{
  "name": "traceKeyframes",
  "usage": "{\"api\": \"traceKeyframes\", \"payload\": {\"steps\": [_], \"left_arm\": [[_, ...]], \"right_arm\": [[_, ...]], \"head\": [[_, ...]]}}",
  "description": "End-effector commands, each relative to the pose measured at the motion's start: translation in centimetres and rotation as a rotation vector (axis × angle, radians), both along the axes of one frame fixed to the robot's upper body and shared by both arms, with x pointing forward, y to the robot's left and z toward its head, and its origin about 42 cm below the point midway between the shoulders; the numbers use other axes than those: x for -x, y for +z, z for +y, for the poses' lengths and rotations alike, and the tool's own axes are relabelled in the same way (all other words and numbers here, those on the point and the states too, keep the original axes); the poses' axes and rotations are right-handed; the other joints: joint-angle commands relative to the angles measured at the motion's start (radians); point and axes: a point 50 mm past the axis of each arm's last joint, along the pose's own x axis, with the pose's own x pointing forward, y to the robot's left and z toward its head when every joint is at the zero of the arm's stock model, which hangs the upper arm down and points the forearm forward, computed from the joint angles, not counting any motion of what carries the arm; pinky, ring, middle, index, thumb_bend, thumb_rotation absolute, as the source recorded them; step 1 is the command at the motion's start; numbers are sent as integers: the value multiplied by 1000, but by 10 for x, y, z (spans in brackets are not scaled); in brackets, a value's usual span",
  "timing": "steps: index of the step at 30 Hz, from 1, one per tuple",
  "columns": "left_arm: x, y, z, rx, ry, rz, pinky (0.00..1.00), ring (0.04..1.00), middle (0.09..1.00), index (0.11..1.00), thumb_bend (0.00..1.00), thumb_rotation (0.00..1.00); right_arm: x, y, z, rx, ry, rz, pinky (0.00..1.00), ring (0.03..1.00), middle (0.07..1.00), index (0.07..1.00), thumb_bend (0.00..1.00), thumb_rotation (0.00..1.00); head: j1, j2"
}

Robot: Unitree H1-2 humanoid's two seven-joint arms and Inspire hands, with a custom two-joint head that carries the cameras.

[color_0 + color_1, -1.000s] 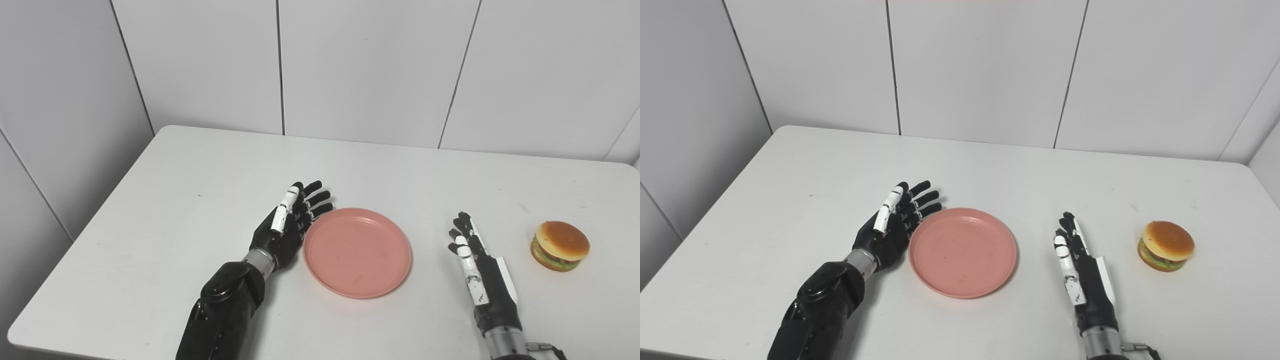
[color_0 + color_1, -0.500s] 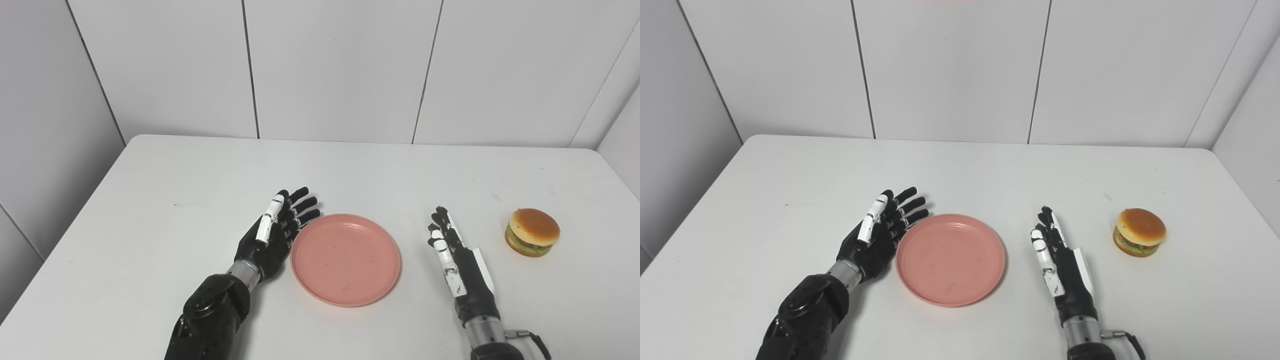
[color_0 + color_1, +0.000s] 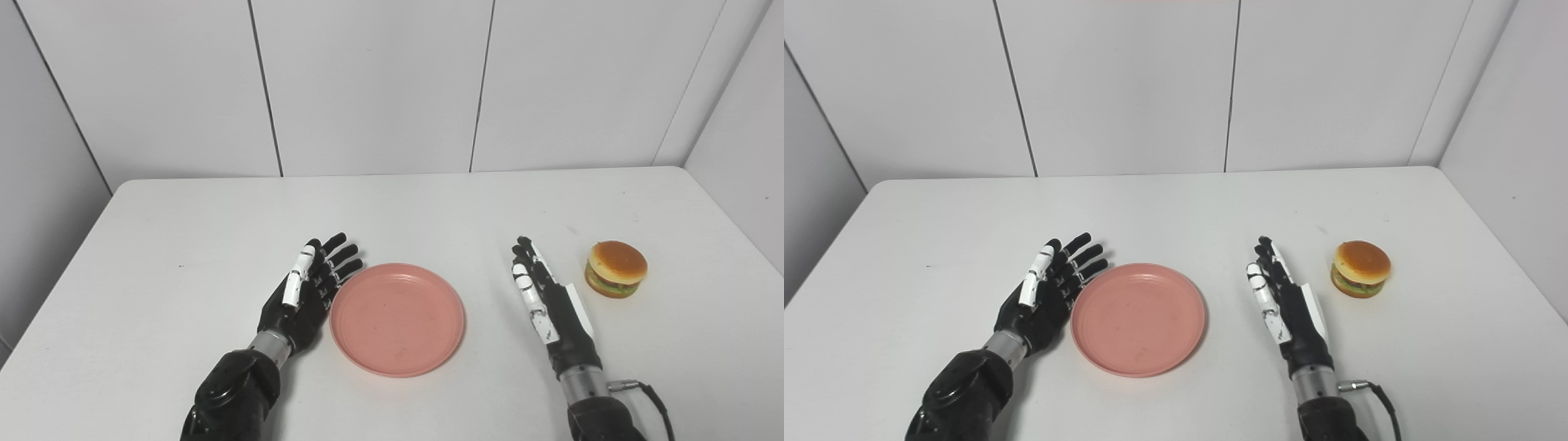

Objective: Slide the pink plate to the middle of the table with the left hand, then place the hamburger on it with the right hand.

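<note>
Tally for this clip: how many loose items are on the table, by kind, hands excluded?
Pink plate: 1
Hamburger: 1
Total: 2

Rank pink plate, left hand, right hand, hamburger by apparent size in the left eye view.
1. Pink plate, clearly largest.
2. Left hand and right hand: about alike; they are turned differently, so I won't rank them.
3. Hamburger, smallest, though it sits a little farther from the camera.
</note>
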Motion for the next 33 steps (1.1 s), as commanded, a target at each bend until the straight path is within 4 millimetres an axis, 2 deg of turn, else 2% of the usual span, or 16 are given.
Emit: {"api": "traceKeyframes", "payload": {"steps": [1,5,10,12,16,19,22,23,24,25,27,33], "left_arm": [[-1,2,4,10,1,-14,887,881,889,887,334,1000],[0,1,10,8,-5,-21,897,890,897,894,327,1000],[1,-2,17,16,-19,-29,909,905,912,904,320,1000],[2,-2,19,19,-21,-33,911,906,913,905,320,1000],[2,-4,24,29,-23,-35,921,920,923,909,320,1000],[2,-6,27,32,-27,-34,914,917,921,908,321,1000],[1,-8,31,30,-31,-31,915,915,920,911,324,1000],[0,-9,32,32,-32,-30,917,915,919,911,324,1000],[0,-9,33,34,-33,-31,921,915,919,911,323,1000],[0,-10,34,37,-34,-30,925,918,921,913,322,1000],[-1,-10,36,41,-40,-31,930,924,927,917,319,1000],[-2,-11,41,65,-31,-19,929,917,921,917,313,1000]], "right_arm": [[-9,33,2,56,-4,-107,856,908,917,947,461,1000],[-13,53,-4,110,-14,-157,870,910,926,961,473,997],[-17,73,-11,186,-63,-224,837,882,911,945,500,928],[-18,81,-14,226,-86,-239,839,875,905,939,511,944],[-21,94,-22,327,-128,-291,820,870,895,919,570,988],[-23,103,-30,385,-162,-307,816,874,894,910,615,960],[-25,111,-39,460,-200,-316,807,876,906,929,708,920],[-25,114,-43,496,-220,-323,784,871,911,930,742,885],[-26,116,-46,527,-237,-329,665,761,919,923,791,837],[-26,118,-50,557,-248,-334,676,783,931,921,830,780],[-28,123,-59,619,-262,-333,769,890,953,933,880,724],[-29,132,-85,742,-346,-217,786,940,973,951,951,665]], "head": [[-29,-7],[-71,-20],[-116,-42],[-134,-48],[-164,-51],[-179,-54],[-201,-59],[-203,-60],[-209,-61],[-213,-63],[-217,-64],[-225,-65]]}}
